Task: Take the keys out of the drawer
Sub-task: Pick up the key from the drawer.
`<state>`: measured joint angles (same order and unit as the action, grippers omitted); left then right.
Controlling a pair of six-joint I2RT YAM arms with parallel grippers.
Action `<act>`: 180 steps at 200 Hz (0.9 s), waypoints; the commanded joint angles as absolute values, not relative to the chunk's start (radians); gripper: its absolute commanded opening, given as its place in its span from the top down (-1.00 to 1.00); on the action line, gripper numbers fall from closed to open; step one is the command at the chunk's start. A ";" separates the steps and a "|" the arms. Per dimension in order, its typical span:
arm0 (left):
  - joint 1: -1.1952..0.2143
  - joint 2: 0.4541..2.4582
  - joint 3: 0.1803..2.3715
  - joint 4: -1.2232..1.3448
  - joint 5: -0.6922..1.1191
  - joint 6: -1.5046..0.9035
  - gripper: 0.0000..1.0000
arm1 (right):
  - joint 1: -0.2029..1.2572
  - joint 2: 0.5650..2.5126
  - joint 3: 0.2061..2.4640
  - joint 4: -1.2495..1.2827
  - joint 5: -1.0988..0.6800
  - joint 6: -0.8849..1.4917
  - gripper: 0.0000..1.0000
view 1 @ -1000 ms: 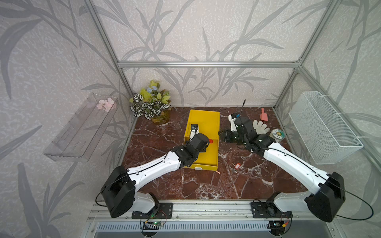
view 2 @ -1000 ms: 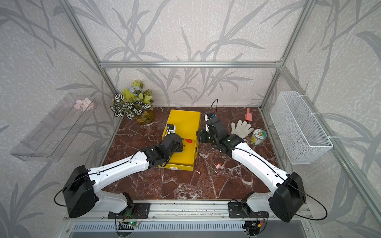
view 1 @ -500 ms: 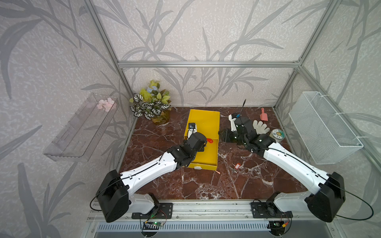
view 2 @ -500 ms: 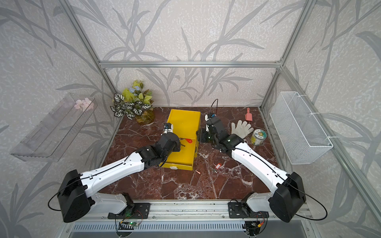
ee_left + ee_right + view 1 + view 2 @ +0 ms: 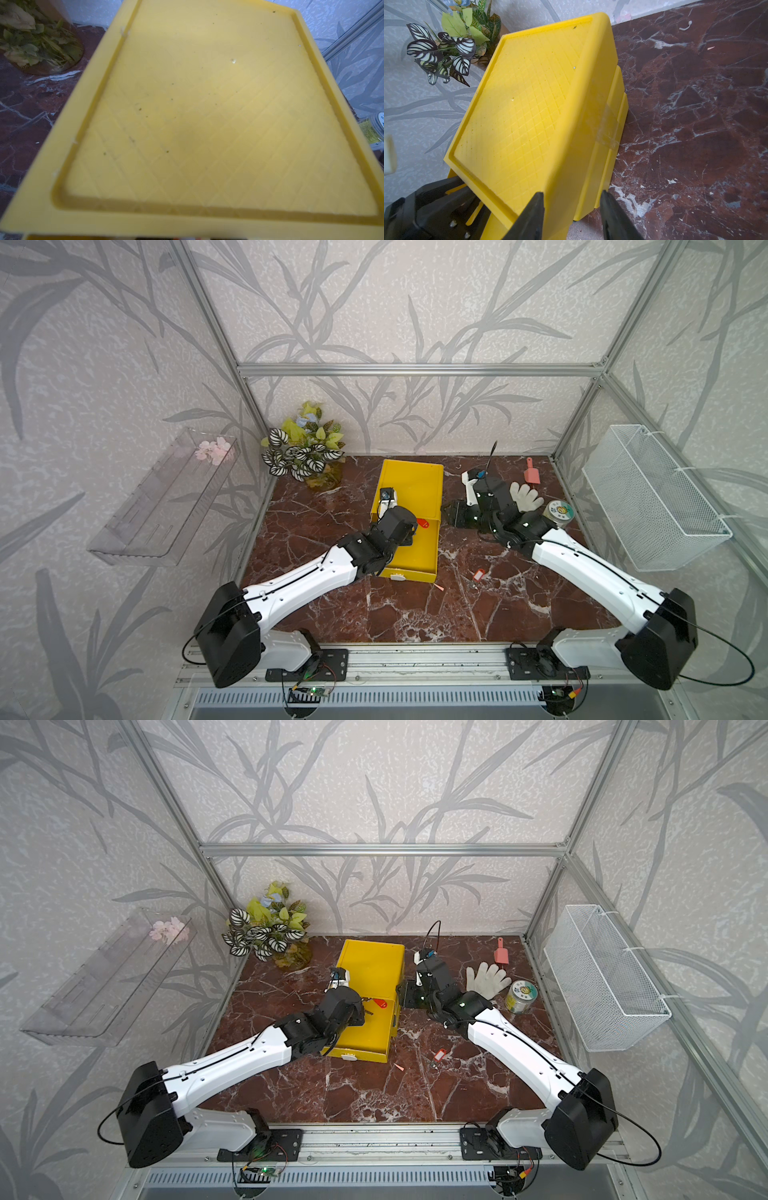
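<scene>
Hovering our left hand (image 5: 409, 533) over the open yellow drawer (image 5: 415, 556), we cannot tell its grip | red-tagged keys (image 5: 423, 523) in the drawer, at that hand's 2 o'clock | second red-tagged key (image 5: 478, 573) on the desk (image 5: 374, 614), at the drawer's 4 o'clock | right hand (image 5: 451, 514) fingers apart at the cabinet (image 5: 415, 485) 4 o'clock corner

A: Drawer (image 5: 419, 551): contents mostly hidden beneath the left arm (image 5: 316, 572); its jaws unseen.
B: And the left wrist view?
A: Blurred; tin (image 5: 374, 128) cut by the edge. Loose tag (image 5: 478, 573): too small to read.
</scene>
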<state>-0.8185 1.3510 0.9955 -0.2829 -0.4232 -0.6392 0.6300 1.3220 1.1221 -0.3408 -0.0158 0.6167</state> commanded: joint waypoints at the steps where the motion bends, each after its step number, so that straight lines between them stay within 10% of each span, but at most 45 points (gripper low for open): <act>1: -0.811 1.368 1.028 -0.270 -0.415 -0.637 0.51 | 0.633 1.288 1.107 -0.328 0.000 0.620 0.06; 180: -0.815 1.442 1.095 -0.396 -0.426 -0.595 0.61 | 0.621 1.284 1.094 -0.321 0.005 0.610 0.06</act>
<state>-0.8150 1.4239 1.0634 -0.3641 -0.4107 -0.6189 0.6270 1.3136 1.1015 -0.3397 -0.0090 0.6159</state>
